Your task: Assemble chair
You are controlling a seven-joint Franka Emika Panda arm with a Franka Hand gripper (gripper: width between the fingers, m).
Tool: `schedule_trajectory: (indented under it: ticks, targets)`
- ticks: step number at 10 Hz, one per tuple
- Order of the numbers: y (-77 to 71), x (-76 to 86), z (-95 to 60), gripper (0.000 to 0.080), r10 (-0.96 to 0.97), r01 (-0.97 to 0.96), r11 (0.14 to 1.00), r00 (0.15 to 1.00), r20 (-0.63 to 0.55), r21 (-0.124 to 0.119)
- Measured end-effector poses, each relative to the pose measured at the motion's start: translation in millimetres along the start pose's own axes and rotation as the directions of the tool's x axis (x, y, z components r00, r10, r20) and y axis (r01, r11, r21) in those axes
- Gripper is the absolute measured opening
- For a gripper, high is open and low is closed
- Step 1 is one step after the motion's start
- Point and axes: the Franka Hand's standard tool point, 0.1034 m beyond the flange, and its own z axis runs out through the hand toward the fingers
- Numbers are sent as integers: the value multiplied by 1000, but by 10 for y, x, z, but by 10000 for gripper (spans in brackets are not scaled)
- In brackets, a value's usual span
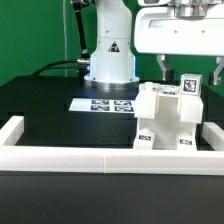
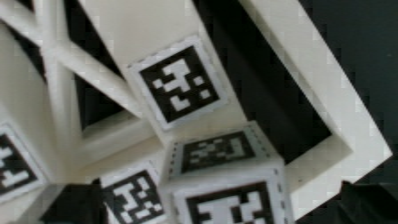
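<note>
One partly built chair [image 1: 165, 118] stands right of centre in the exterior view; the gripper [image 1: 189, 74] hovers at its top post [image 1: 190, 88], jaws open. Likely seating that post; next needs square alignment.

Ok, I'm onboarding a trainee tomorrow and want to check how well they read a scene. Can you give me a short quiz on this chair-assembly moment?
1. True or false: in the exterior view, the marker board lies on the exterior view's left of the partly built chair.
2. Pick one. The gripper hangs: A) above the marker board; B) above the chair; C) level with the marker board, on its left.
3. Fill in the missing word: in the exterior view the gripper's two fingers stand well apart, so the gripper is ____.

Key: 1 true; 2 B; 3 open.
</note>
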Motion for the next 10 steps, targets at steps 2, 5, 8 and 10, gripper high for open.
schedule_trajectory:
  ticks: [2, 5, 8, 10]
  targets:
    - [21, 16, 0, 622, -152, 152, 988, 988, -3, -7]
    - [21, 17, -1, 287, -122, 122, 992, 992, -3, -7]
    - [17, 14, 4, 287, 52, -52, 999, 999, -6, -3]
    - [3, 12, 5, 287, 261, -261, 965, 965, -9, 8]
